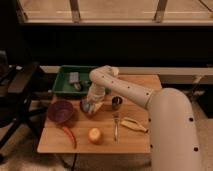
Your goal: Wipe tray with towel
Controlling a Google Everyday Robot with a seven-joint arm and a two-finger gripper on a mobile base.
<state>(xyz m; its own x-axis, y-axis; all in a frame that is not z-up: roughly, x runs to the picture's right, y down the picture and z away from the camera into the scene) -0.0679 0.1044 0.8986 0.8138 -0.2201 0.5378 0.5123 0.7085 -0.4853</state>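
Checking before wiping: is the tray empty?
Not empty: the tray holds a grey block. The gripper is outside it, beside the purple bowl.
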